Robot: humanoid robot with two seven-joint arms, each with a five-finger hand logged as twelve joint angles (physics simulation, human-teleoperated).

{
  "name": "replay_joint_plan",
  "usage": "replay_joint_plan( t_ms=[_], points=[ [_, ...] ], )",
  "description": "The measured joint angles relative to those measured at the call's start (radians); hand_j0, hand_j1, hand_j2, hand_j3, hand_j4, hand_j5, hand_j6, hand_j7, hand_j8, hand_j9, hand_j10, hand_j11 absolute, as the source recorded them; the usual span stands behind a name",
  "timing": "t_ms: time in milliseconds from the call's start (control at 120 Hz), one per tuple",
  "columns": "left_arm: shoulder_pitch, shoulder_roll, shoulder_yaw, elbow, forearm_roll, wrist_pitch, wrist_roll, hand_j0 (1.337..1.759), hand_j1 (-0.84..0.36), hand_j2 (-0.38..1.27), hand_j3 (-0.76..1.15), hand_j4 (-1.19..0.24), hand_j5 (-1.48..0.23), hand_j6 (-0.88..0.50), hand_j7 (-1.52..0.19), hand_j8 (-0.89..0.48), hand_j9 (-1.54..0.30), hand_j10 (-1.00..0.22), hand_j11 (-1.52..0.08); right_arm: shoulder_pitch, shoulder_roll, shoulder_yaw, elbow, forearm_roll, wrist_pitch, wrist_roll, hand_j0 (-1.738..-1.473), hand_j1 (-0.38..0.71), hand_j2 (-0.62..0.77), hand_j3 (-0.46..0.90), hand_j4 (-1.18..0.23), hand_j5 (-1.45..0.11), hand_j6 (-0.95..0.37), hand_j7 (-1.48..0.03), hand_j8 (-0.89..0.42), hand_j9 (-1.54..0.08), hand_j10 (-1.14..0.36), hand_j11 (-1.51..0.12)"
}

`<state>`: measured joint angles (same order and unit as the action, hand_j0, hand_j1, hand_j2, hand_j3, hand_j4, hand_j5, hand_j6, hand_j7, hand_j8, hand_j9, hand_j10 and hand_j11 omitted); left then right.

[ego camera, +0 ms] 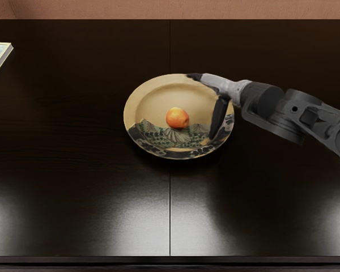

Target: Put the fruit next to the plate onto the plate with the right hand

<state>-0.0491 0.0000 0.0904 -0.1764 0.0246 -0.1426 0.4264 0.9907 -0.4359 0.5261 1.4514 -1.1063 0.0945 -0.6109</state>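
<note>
Apparently past the placing already: fruit (177,118) resting inside the plate (137,96), a little toward 6 o'clock of its centre, just short of the painted band. Round, so no long axis to line up with. Plate flat on the dark tabletop (79,187).

Right hand (214,89) over the plate's rim at 3 o'clock, on an arm coming in from the right edge. Open and holding nothing: one finger (194,76) stretched toward 10 o'clock along the far rim, another dark digit hanging down toward 6 o'clock over the bowl.

From the hand, fruit at about 8 o'clock: near, yet apart, with bare plate between the two.

Judged from this, nothing left to grasp. Only to lift clear and draw back toward 3 o'clock, away from the fruit, minding the hanging digit so as not to knock the rim or set the fruit rolling.

Left arm out of view.
</note>
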Motion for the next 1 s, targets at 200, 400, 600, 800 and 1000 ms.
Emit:
replay_joint_plan(
  t_ms=[200, 400, 600, 800, 1000],
  points=[
    [0.000, 0.000, 0.000, 0.000, 0.000, 0.000, 0.000, 1.658, 0.34, 0.00, 0.00, -0.01, -0.01, -0.01, -0.01, -0.01, -0.01, -0.01, -0.01, -0.005, -0.086, 0.077, 0.012, 0.239, 0.124, 0.000, -1.658, -0.35, 0.00, 0.00, 0.00, 0.00, 0.00, 0.00, 0.00, 0.00, 0.00, 0.00],
    [0.000, 0.000, 0.000, 0.000, 0.000, 0.000, 0.000, 1.658, 0.34, 0.00, 0.00, -0.01, -0.01, -0.01, -0.01, -0.01, -0.01, -0.01, -0.01, -0.008, -0.185, 0.161, 0.009, 0.460, 0.283, 0.000, -1.658, -0.35, 0.00, 0.00, 0.00, 0.00, 0.00, 0.00, 0.00, 0.00, 0.00, 0.00],
    [0.000, 0.000, -0.001, -0.001, 0.000, 0.000, 0.000, 1.658, 0.34, 0.00, 0.00, -0.01, -0.01, -0.01, -0.01, -0.01, -0.01, -0.01, -0.01, -0.010, -0.285, 0.182, 0.000, 0.671, 0.419, 0.000, -1.658, -0.35, 0.00, 0.00, 0.00, 0.00, 0.00, 0.00, 0.00, 0.00, 0.00, 0.00],
    [-0.006, 0.000, -0.001, 0.000, 0.000, 0.000, 0.000, 1.658, 0.34, 0.00, 0.00, -0.01, -0.01, -0.01, -0.01, -0.01, -0.01, -0.01, -0.01, -0.022, -0.400, 0.179, -0.014, 0.878, 0.501, 0.000, -1.658, -0.35, 0.00, 0.00, 0.00, 0.00, 0.00, 0.00, 0.00, 0.00, 0.00, 0.00],
    [-0.006, 0.000, -0.002, 0.000, 0.000, 0.000, 0.000, 1.658, 0.34, 0.00, 0.00, -0.01, -0.01, -0.01, -0.01, -0.01, -0.01, -0.01, -0.01, -0.028, -0.434, 0.180, -0.018, 0.942, 0.515, 0.000, -1.658, -0.35, 0.00, 0.00, 0.00, 0.00, 0.00, 0.00, 0.00, 0.00, 0.00, 0.00]
  ],
)
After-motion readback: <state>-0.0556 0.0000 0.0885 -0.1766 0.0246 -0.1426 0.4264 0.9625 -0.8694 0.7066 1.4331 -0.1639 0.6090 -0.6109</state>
